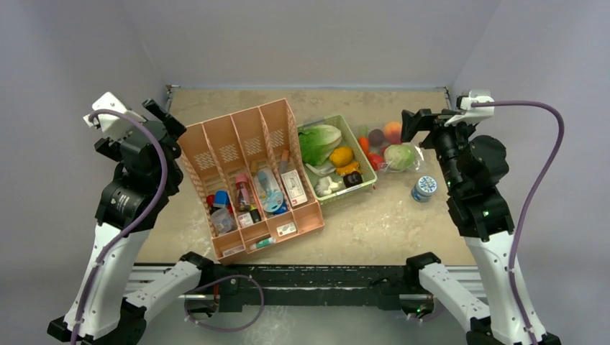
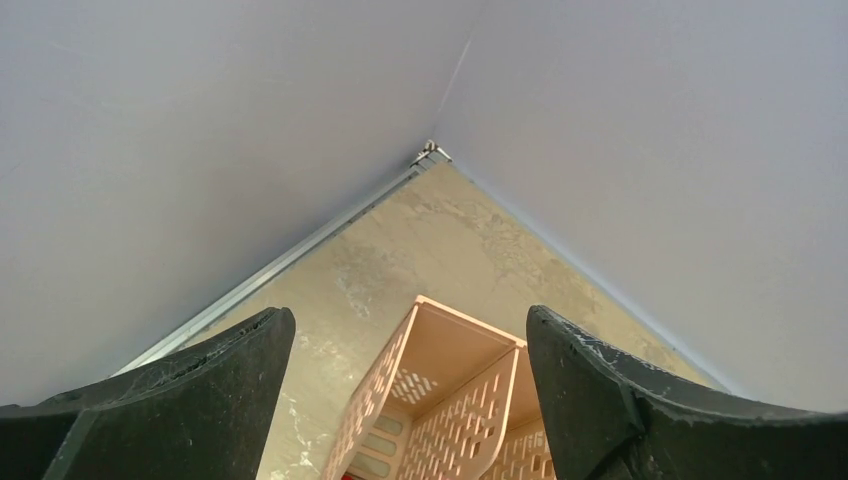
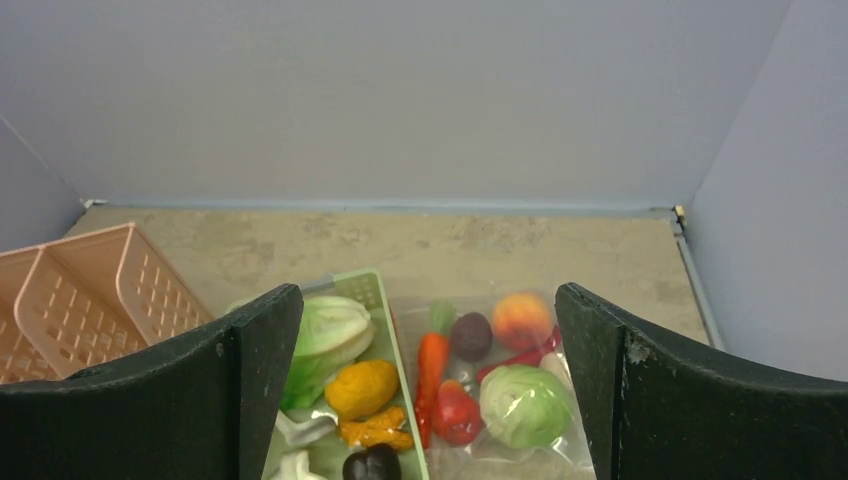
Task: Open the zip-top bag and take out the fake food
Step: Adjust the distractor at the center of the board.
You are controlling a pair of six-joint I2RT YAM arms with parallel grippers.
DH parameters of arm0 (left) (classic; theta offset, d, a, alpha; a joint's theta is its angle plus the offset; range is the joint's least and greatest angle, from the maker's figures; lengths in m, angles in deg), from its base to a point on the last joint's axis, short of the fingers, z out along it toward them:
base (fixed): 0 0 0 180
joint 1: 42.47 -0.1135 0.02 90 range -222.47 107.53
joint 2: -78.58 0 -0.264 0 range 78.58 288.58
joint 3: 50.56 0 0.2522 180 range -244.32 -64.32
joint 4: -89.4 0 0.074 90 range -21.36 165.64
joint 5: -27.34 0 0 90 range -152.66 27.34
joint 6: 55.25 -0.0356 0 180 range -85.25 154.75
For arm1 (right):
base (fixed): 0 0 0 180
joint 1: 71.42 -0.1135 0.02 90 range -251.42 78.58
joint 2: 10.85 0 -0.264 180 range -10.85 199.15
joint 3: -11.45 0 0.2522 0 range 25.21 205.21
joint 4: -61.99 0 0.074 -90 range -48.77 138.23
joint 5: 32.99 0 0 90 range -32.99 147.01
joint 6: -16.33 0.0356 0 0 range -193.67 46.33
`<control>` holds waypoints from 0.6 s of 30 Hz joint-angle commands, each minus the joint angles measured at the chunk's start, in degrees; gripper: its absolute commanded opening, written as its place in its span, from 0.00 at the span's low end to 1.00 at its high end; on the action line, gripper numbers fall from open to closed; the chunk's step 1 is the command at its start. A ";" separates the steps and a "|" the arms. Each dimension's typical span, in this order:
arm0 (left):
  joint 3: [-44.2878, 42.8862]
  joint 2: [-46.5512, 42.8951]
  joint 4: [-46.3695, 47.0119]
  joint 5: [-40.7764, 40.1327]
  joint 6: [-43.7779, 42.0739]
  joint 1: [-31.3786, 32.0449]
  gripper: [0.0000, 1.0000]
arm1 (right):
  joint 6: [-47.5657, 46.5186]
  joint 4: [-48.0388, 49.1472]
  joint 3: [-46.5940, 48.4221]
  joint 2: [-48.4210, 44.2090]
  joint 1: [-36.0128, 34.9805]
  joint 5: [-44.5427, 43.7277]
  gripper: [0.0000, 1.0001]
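One zip-top bag [image 3: 412, 318] just ahead of right hand [image 1: 411, 126]

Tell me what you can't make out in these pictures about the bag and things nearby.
- Right wrist view: the zip-top bag has its near edge cut off by the frame bottom, so sealed or open is unclear.
- Top view: labels inside the pink organizer are too small to read.
- Top view: the print on the round blue-and-white container is blurred.
- Left wrist view: the bag lies outside the frame.
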 commanded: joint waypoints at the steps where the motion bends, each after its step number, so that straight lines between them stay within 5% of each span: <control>1: 0.96 0.70 -0.01 1.90 0.37 -1.51 0.87 | 1.92 2.14 -2.68 0.24 2.17 4.26 1.00; 8: 2.26 -0.05 -0.53 14.84 -1.60 -4.23 0.94 | 6.59 5.66 -10.10 0.68 6.41 11.30 1.00; 18: 6.20 2.53 5.19 60.16 -1.41 -2.91 0.95 | 14.53 11.67 -17.57 5.04 10.93 20.76 1.00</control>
